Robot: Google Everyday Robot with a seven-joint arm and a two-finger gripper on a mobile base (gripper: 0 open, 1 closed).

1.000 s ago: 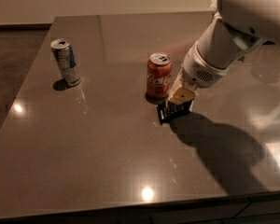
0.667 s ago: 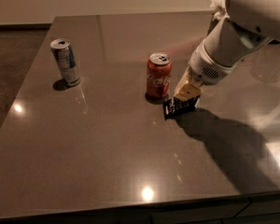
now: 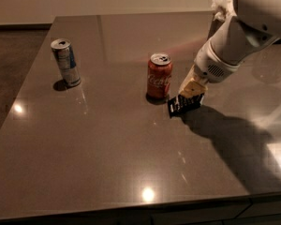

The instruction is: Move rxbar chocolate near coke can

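Gripper (image 3: 193, 90) low over the table (image 3: 107, 149), grasp state cannot be told; rxbar chocolate (image 3: 182, 105) directly under its tip, coke can (image 3: 158, 76) just beside, likely so the bar lands near the can.

1. Big glossy grey-brown counter (image 3: 107, 163), taking up most of the view, front edge down at the bottom.
2. Bright light glints (image 3: 147, 194) on it: near the front edge, at the left, plus a paler patch far right.
3. Pale wall (image 3: 107, 1) behind, darker floor (image 3: 14, 55) off left.
4. Claw (image 3: 189, 96) low over the counter, right of centre.
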